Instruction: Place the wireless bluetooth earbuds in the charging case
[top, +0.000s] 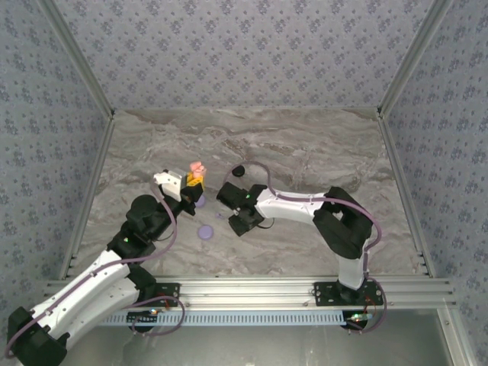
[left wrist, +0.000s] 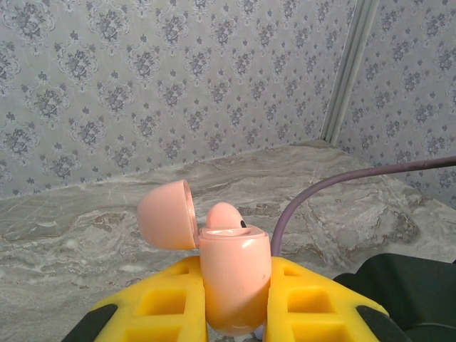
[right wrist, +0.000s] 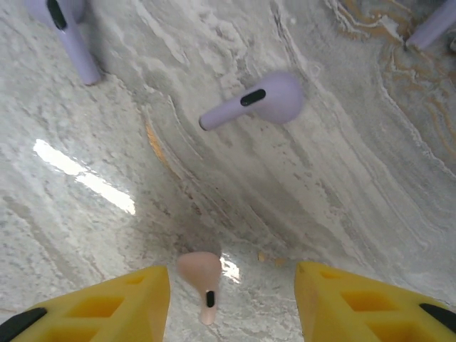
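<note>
My right gripper (right wrist: 231,288) is hanging low over the table (right wrist: 342,199), its yellow fingers spread and touching nothing. Between them, nearer the left finger, a pink bud (right wrist: 201,276) is lying flat, head at 12 o'clock and stem at 6. I am judging it featherlight, hard and glossy, so it is likely to skid or pop out of a careless pinch. I am thinking of taking it across the bulbous head, leaving the stem free to go down into its socket.

Farther out, at 12 o'clock from it, a lavender bud (right wrist: 256,103) is lying on its side. A second lavender bud (right wrist: 68,35) is lying at 10 o'clock.

My left gripper (left wrist: 235,292) is pinching the case (left wrist: 235,267) by its sides and holding it upright, with the lid (left wrist: 165,214) swung open toward 9 o'clock. A seated bud (left wrist: 223,215) is already poking up from it; the other socket I cannot see. From above, the case is sitting near my right gripper, at about 10 o'clock from it.
</note>
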Action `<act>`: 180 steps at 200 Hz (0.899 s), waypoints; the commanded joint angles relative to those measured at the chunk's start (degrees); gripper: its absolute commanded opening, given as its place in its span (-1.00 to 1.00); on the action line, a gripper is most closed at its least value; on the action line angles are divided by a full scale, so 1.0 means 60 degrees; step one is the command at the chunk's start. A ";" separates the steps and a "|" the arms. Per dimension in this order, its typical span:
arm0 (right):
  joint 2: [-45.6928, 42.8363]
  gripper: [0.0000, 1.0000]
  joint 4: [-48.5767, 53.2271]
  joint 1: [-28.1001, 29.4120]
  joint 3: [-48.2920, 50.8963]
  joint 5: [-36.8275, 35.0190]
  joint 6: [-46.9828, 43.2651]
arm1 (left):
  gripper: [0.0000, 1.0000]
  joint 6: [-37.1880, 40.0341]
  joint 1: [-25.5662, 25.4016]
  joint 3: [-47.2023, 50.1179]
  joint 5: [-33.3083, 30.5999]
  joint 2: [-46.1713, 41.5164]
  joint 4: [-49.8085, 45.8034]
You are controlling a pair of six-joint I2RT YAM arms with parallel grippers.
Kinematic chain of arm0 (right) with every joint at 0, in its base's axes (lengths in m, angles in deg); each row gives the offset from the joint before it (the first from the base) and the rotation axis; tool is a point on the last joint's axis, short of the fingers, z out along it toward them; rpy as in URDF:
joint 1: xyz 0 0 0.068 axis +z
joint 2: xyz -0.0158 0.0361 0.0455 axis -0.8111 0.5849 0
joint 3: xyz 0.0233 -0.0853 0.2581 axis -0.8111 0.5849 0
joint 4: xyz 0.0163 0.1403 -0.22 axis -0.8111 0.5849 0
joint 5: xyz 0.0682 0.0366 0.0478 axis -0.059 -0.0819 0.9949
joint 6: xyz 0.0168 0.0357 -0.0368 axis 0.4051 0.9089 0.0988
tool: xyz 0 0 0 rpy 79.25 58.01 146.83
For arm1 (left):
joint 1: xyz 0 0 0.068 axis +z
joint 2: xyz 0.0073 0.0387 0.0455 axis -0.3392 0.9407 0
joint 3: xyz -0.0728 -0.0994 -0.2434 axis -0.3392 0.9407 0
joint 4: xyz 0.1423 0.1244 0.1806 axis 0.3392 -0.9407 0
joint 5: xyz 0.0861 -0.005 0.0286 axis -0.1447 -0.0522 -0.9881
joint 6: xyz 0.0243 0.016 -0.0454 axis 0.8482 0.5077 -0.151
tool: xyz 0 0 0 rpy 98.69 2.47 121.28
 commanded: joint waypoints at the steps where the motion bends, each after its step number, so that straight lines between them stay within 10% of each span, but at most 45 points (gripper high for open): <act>1: 0.0016 0.02 0.0478 0.0069 -0.0487 0.0147 -0.0103 | -1.00 0.0001 0.0053 -0.0140 0.0078 -0.0100 0.0142; 180: 0.0054 -0.56 0.0703 -0.0058 -0.0571 0.0399 -0.0157 | -1.00 -0.0026 0.0105 -0.0167 0.0136 -0.0101 0.0180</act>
